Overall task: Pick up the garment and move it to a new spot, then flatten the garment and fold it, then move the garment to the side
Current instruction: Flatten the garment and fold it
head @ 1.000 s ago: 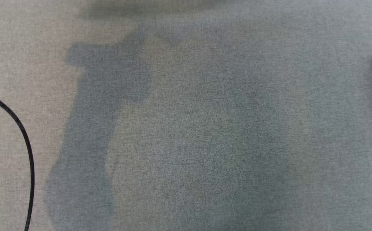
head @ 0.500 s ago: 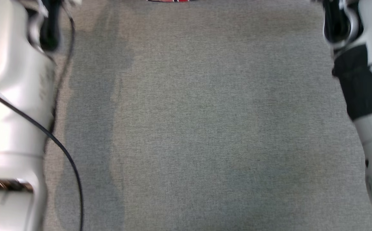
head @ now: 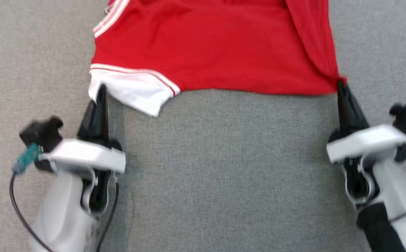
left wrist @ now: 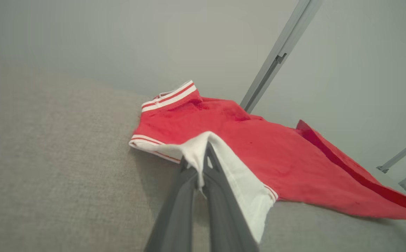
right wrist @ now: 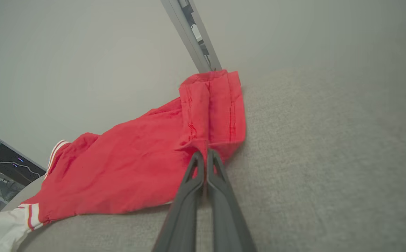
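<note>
**Shirt comes into sight, held at two corners**

Since a second ago the head view has swung. Then it looked at plain grey cloth. Now the garment (head: 216, 49) lies spread on the grey cloth (head: 223, 168). At the garment's near left corner, the left gripper (head: 101, 90) touches the white sleeve (head: 136, 92). At its near right corner sits the right gripper (head: 339, 84).

From the left wrist, the left gripper (left wrist: 199, 161) is closed, with the white sleeve (left wrist: 237, 178) pinched between its fingers. The garment's red part spreads out behind the sleeve.

From the right wrist, the right gripper (right wrist: 204, 154) is closed tight on the garment's (right wrist: 136, 168) red hem corner. A metal post (right wrist: 192, 38) stands behind the garment.
</note>
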### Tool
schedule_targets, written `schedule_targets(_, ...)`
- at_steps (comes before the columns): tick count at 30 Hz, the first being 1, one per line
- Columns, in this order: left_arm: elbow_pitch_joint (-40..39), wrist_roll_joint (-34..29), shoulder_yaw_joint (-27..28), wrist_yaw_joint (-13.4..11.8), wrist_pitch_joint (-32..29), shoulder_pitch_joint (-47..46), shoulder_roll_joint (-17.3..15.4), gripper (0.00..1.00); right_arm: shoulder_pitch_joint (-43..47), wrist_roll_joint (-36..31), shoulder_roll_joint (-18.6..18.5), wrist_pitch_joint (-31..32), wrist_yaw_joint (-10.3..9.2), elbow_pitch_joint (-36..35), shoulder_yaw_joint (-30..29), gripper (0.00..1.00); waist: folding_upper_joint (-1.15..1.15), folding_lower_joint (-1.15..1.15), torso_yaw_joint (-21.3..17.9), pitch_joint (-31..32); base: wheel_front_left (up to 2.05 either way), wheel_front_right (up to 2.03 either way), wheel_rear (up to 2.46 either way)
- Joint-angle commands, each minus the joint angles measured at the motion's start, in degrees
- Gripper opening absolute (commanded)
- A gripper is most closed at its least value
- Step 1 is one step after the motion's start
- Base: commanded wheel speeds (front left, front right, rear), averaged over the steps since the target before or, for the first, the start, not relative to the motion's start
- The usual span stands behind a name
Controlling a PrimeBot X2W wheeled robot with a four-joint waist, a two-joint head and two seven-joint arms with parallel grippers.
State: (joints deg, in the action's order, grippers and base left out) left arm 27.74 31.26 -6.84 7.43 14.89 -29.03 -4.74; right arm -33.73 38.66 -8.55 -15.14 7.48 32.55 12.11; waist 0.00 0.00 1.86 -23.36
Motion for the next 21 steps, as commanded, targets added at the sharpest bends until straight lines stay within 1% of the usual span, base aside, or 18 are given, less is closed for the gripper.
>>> schedule_targets(1, -2.08, 0.27, -0.57, 0.05, 0.20, 4.15, -1.18, 0.00, 4.87, 0.73, 0.15, -0.09, 0.03, -2.36, -0.93, 0.00, 0.00, 0.00, 0.24, 2.52, 0.00, 0.00, 0.00)
schedule_targets(7, -7.06, -0.25, -0.96, 0.06, 0.20, 15.33, -4.06, 0.00, 17.14, 1.56, 0.74, -0.10, 0.03, -8.33, -1.87, 0.00, 0.00, 0.00, 0.07, 6.94, 0.00, 0.00, 0.00)
schedule_targets(9, -8.36, -0.11, -0.53, 0.05, 0.20, 18.61, -4.59, 0.00, 20.74, 1.85, 0.89, -0.09, 0.03, -9.53, -2.29, 0.00, 0.00, 0.00, -0.08, 8.37, 0.00, 0.00, 0.00)
schedule_targets(12, -10.68, -0.41, -0.66, -0.63, 0.17, 23.65, -4.70, 0.00, 25.18, 1.89, 0.90, 0.08, 0.03, -11.34, -3.31, 0.00, 0.00, 0.00, -0.22, 10.51, 0.00, 0.00, 0.00)
schedule_targets(16, -13.78, -0.02, -1.01, -1.97, -1.21, 28.74, -4.52, 0.00, 29.35, 1.45, 1.02, 0.96, 0.03, -12.82, -4.44, 0.00, 0.00, 0.00, -0.17, 12.79, 0.00, 0.00, 0.00)
schedule_targets(21, -19.73, 0.62, -1.60, -4.85, -4.29, 37.09, -4.11, 0.00, 35.79, 0.53, 1.64, 3.51, 0.03, -15.68, -6.63, 0.00, 0.00, 0.00, 0.41, 16.57, 0.00, 0.00, 0.00)
